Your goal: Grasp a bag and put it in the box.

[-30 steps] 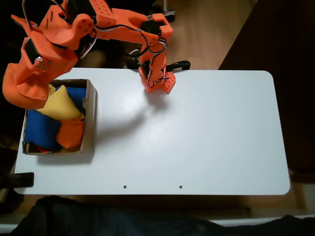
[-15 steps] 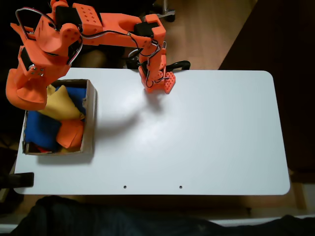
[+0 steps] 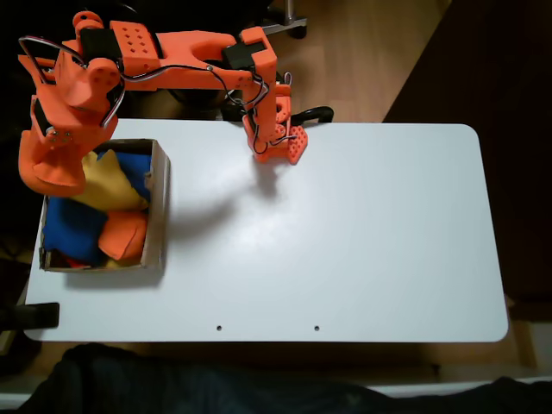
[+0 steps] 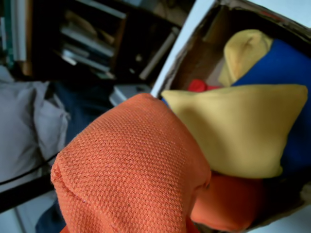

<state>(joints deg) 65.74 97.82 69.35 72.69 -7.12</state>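
On my fixed view the white table (image 3: 345, 233) carries the box (image 3: 159, 207) at its left edge (already stuffed with yellow, blue and orange bags). The claw (image 3: 53, 172) hangs over its far corner, apparently clutching the bag (image 4: 131, 170).

The orange bag (image 4: 131, 170) hangs plump over the box's far left corner. The brown cardboard box (image 3: 159, 207) sits at the table's left edge, nearly full.

No readable text, label, brand, number or sign in either view
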